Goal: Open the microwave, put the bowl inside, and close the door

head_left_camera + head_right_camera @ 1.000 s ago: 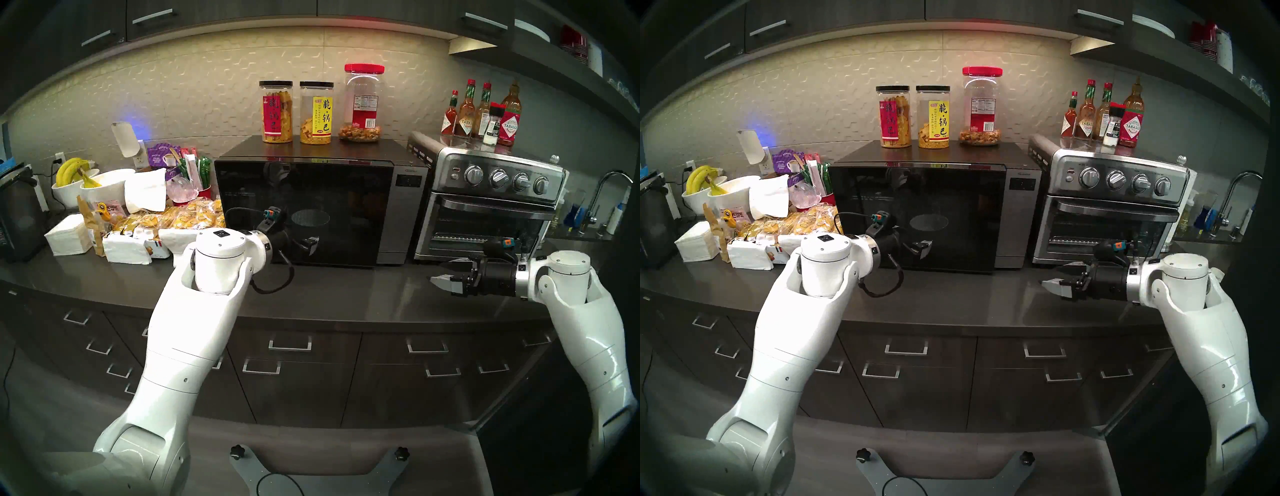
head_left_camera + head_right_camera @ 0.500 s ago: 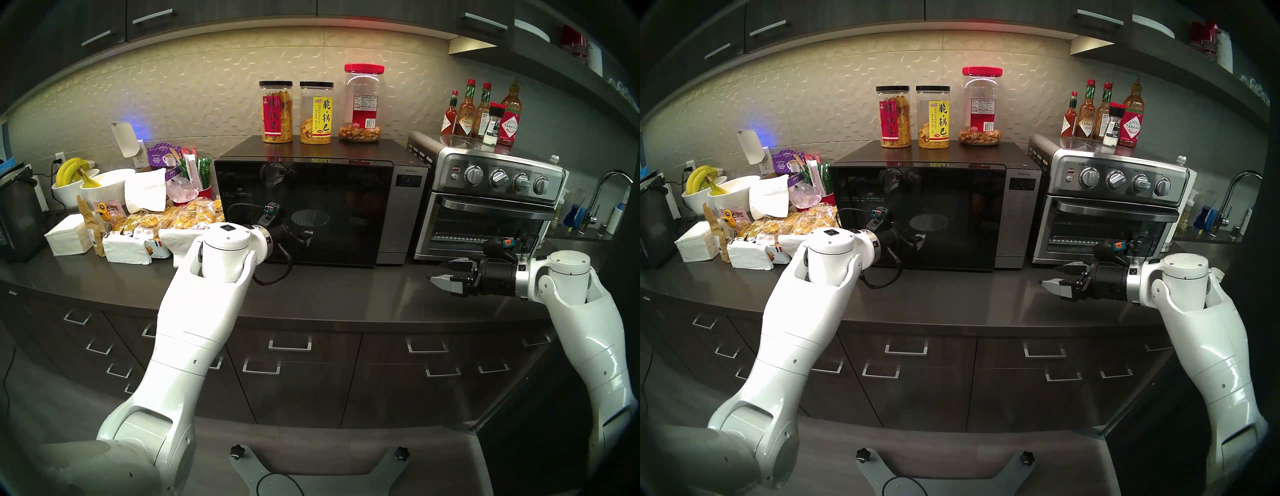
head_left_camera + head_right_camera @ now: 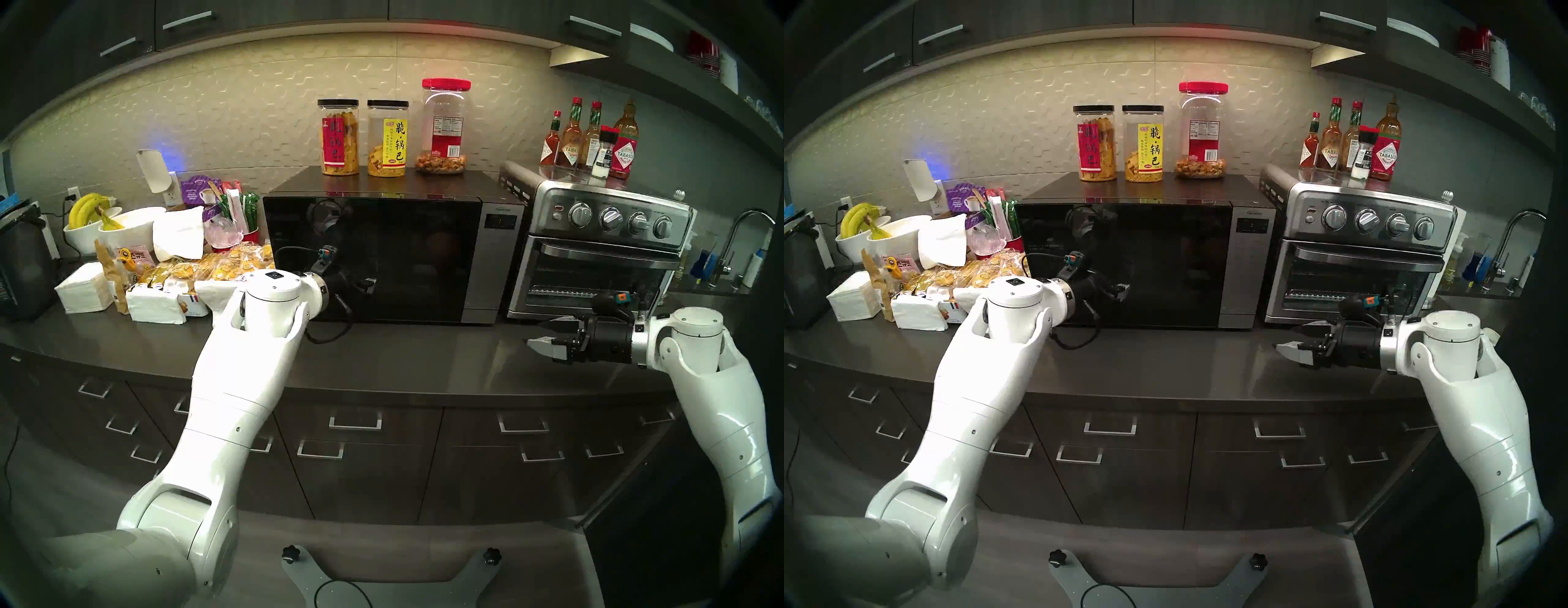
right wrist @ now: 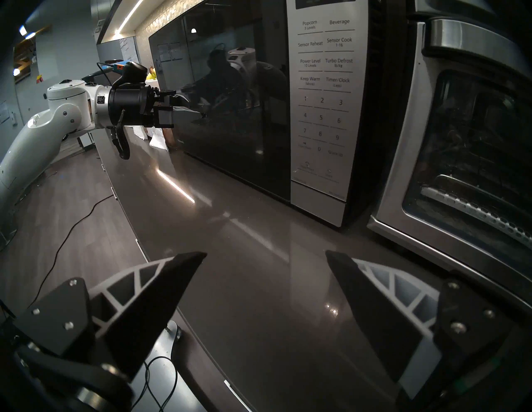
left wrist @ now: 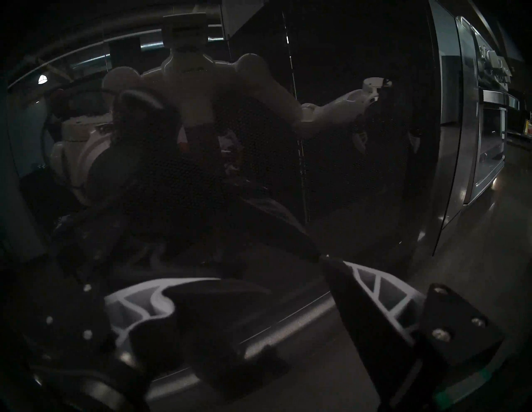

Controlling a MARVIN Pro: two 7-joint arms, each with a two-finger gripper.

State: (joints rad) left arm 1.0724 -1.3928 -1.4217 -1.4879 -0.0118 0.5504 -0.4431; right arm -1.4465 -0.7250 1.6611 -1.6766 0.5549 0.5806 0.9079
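- My left gripper (image 3: 362, 285): fingers spread apart in the left wrist view, nothing between them. The tips are on or just at the door (image 3: 407, 254); I can't confirm contact.
- My right gripper (image 3: 535, 334): jaws wide, empty. It hovers over the counter (image 3: 424, 361) in front of the toaster oven (image 3: 594, 263), well apart from the door.
- Key relation: the door is straight ahead of my left fingertips. Its long axis runs left-right across the microwave (image 3: 492, 254).
- My left tips sit on the door's left part. The free edge beside the silver control strip is off to their right, between my two grippers.
- The left arm is clearly nearer the door. The right is nearer the control strip.
- In the right wrist view the door edge looks flush with the control strip, so I judge it shut or almost shut.
- The bowl shows in no view. It is probably inside, but the glass is dark and reflective, so I can't confirm that.
- The left wrist view is very dark and mostly reflection of my own body. The left finger is hard to make out.
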